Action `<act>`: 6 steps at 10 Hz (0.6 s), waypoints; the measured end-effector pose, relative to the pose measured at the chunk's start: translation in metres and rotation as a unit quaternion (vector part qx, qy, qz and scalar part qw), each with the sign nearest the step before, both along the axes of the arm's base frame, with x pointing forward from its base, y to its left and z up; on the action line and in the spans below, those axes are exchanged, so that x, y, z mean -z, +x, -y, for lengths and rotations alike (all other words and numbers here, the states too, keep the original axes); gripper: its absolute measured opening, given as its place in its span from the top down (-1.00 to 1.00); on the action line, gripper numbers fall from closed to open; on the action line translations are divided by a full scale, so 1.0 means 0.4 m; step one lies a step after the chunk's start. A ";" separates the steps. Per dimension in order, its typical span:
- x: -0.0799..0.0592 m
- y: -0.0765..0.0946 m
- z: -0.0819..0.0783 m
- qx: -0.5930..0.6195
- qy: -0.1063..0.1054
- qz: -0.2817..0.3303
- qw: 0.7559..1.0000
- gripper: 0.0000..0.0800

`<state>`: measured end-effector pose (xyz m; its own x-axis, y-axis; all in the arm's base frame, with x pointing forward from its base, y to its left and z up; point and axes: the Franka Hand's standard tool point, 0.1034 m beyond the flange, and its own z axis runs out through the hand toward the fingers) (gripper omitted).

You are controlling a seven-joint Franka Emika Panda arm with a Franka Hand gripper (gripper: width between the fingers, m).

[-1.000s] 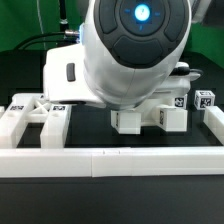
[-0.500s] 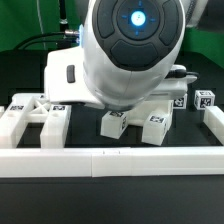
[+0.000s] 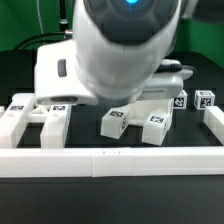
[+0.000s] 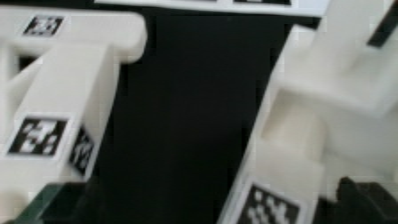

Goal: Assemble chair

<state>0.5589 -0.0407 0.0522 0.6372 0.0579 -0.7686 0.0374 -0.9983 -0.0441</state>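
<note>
The chair lies unassembled on the black counter (image 3: 110,200) as I watch from the remote station. Two chunky tagged pieces (image 3: 155,127) sit tilted just below the arm (image 3: 120,50), whose blurred bulk fills the middle of the exterior view. An open frame piece (image 3: 35,112) rests toward that view's left, and small blocks (image 3: 205,99) sit at its right, all behind the long border rail (image 3: 110,158). The claw stands wide open and grips nothing. The smeared wrist view shows one tagged white part (image 4: 71,90) and another (image 4: 302,130) close beneath, either side of a dark gap.
</note>
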 end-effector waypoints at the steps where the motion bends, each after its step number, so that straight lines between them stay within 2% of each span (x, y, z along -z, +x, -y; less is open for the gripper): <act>1: -0.020 -0.001 0.009 -0.003 0.001 0.005 1.000 -0.62; 2: -0.038 0.044 0.018 -0.011 0.004 0.052 0.999 -0.62; 3: -0.074 0.081 0.021 -0.018 0.008 0.106 0.994 -0.62; 4: -0.076 0.093 0.025 -0.018 0.007 0.155 0.988 -0.62; 6: -0.074 0.097 0.038 -0.016 0.003 0.216 0.976 -0.62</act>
<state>0.5977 -0.0558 0.0817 0.8993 0.0874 -0.4286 0.0857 -0.9960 -0.0232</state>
